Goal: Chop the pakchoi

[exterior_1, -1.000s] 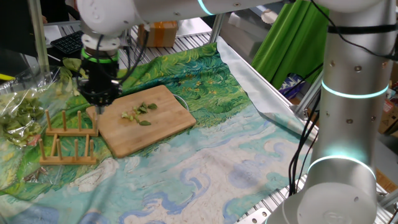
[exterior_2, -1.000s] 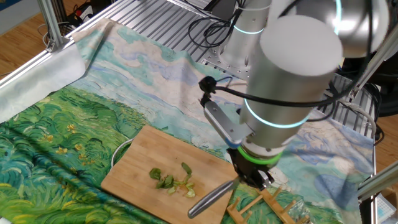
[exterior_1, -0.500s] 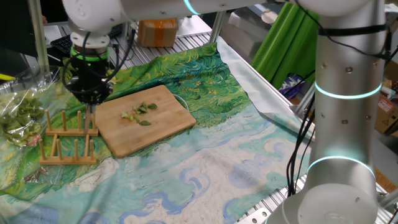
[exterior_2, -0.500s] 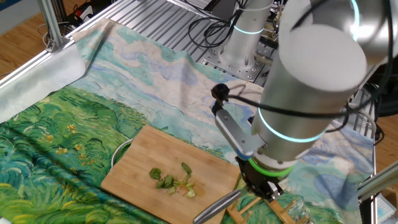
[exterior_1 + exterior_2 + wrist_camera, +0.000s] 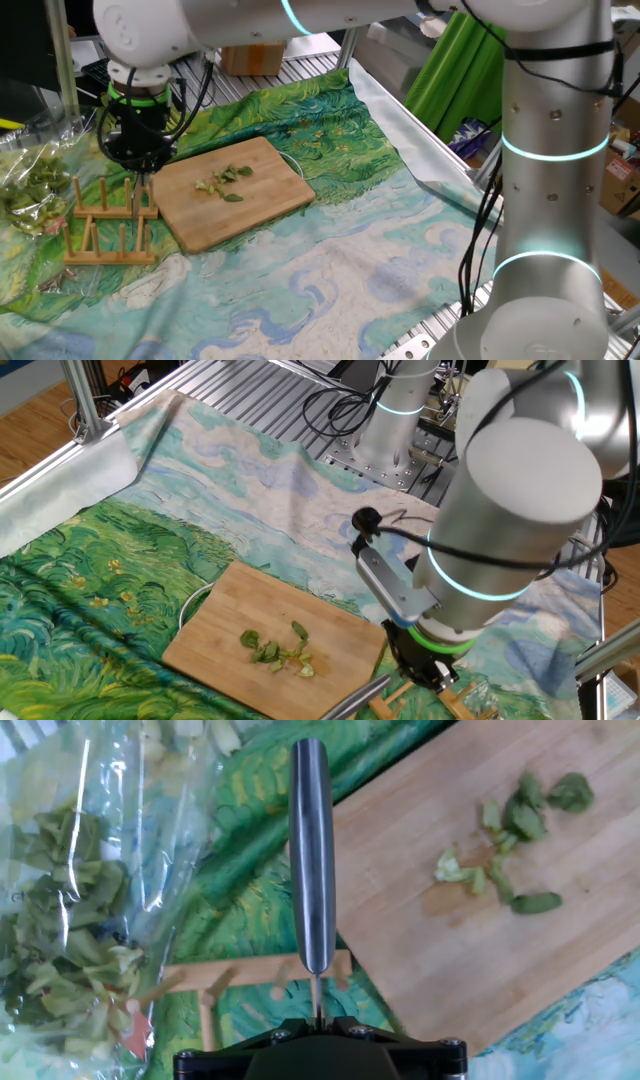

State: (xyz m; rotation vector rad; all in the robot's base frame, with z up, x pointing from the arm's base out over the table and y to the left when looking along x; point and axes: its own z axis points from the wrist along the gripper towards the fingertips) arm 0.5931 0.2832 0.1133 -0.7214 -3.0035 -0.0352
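The pakchoi (image 5: 222,182) lies as a few small green bits in the middle of the bamboo cutting board (image 5: 262,208). The bits also show in the other fixed view (image 5: 280,651) and at the upper right of the hand view (image 5: 510,840). My gripper (image 5: 138,168) is shut on a steel-handled knife (image 5: 311,850). It hangs just off the board's left end, over the wooden peg rack (image 5: 110,226), apart from the bits. In the other fixed view the knife handle (image 5: 356,700) sticks out past the board's near corner.
A clear plastic bag of leafy greens (image 5: 30,182) lies left of the rack and fills the left of the hand view (image 5: 70,910). The painted cloth (image 5: 330,270) covers the table. The arm's base column (image 5: 555,200) stands at the right.
The gripper with the knife has moved slightly left over the peg rack. The pakchoi bits have not moved.
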